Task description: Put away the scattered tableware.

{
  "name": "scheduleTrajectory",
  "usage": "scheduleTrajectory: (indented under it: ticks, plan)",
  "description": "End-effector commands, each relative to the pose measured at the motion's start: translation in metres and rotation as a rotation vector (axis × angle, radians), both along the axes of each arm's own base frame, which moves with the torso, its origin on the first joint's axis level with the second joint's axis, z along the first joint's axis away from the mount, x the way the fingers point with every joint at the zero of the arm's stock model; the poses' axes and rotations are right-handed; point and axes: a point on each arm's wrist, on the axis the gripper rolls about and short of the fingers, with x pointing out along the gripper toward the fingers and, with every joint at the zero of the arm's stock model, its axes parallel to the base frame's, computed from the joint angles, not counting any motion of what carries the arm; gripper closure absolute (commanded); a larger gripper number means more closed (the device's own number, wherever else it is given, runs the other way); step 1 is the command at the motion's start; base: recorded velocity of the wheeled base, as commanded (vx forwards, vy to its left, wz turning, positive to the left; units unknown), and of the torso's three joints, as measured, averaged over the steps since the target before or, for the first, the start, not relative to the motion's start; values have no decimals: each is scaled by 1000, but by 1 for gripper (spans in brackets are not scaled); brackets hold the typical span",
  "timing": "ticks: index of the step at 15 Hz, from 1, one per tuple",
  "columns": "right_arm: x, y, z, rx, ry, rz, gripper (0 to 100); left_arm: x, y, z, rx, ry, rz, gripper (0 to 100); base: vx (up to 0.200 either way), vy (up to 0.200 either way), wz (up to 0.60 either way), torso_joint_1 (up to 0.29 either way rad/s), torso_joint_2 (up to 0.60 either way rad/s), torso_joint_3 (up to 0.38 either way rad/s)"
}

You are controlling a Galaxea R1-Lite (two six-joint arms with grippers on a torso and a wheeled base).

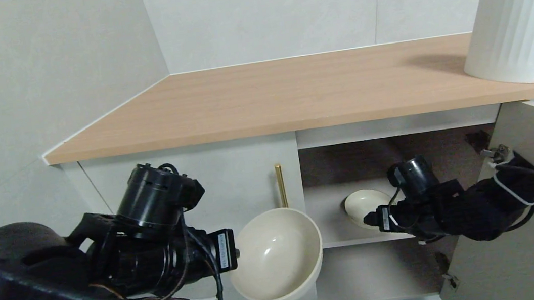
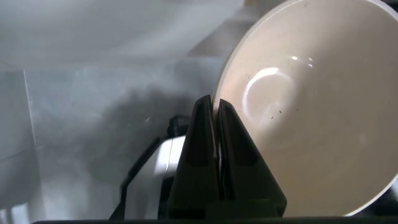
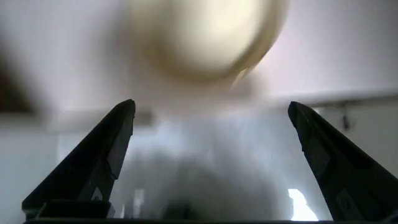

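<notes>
The left gripper (image 2: 216,109) clamps the rim of a large cream ceramic bowl (image 1: 277,255) just left of the open white cabinet shelf (image 1: 327,229), where a small cream dish (image 1: 361,203) lies before the splayed, empty right gripper (image 3: 210,109); shelving the bowl beside it probably comes next.

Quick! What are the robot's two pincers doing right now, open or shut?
Left pincer: shut on the rim of the cream bowl.
Right pincer: open, holding nothing, facing the small dish on the cabinet shelf.

Kitchen: wood countertop (image 1: 291,96), tiled walls (image 1: 260,13), open cabinet (image 1: 396,126) w/ shelf (image 1: 328,216).
</notes>
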Motion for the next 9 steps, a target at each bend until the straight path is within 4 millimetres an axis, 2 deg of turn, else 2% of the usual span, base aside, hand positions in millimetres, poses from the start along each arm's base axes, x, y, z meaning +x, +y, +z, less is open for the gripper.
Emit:
scheduleTrajectory:
  ticks: [1,3,4,6,9]
  plan:
    - [-53,12,59,48,-57,162,0,6,-17,-27,66,68,-27,100,0,0,0,0,0,0]
    - [-75,16,78,68,-67,237,0,7,-29,-42,121,90,-35,100,0,0,0,0,0,0]
    - [-94,19,89,88,-52,308,0,8,-39,-55,176,101,-39,100,0,0,0,0,0,0]
    - [-110,17,94,93,13,418,0,8,-42,-63,225,98,-30,100,0,0,0,0,0,0]
    - [-125,24,88,77,55,511,0,6,-45,-64,231,97,-45,100,0,0,0,0,0,0]
